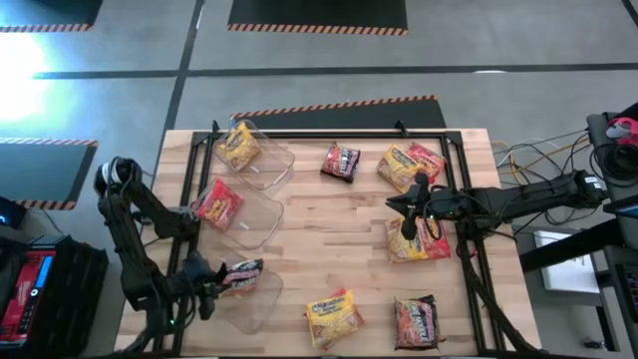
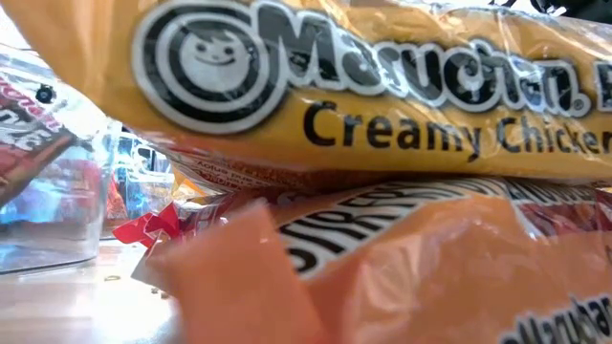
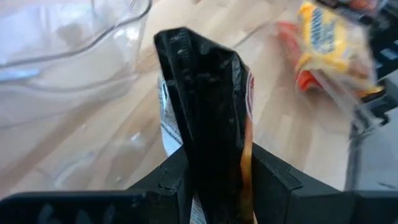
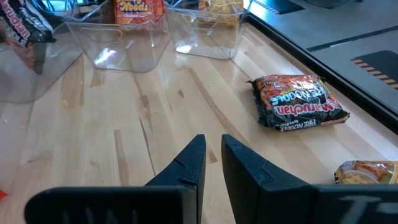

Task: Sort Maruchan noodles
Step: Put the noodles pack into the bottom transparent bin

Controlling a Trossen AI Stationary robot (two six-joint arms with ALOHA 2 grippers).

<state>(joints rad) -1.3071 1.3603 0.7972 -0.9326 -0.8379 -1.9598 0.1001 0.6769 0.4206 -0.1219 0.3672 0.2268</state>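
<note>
Three clear bins stand along the table's left side. The far bin (image 1: 261, 160) holds a yellow noodle packet (image 1: 239, 148), the middle bin (image 1: 251, 217) a red one (image 1: 217, 202). My left gripper (image 1: 221, 282) is shut on a dark packet (image 1: 242, 274) over the near bin (image 1: 251, 299). My right gripper (image 1: 409, 214) hovers shut and empty right of centre, above a yellow-and-red packet (image 1: 417, 242). Other loose packets lie on the table: dark (image 1: 341, 162), yellow and red (image 1: 411, 165), yellow (image 1: 334, 317), dark (image 1: 416, 321). My left gripper pinches the dark packet between its two fingers (image 3: 273, 180) at one end (image 3: 211, 168). It comes from the table's left side, slanting down. The packet shows edge-on in the wrist view, juts forward out of the fingers, and is lifted clear above the near bin.
The low view is nearly filled by a yellow packet (image 2: 382, 86) and an orange one (image 2: 430, 268) close to the lens. A black frame (image 1: 454, 199) borders the table. Bare wood (image 1: 329, 234) lies between the bins and the loose packets.
</note>
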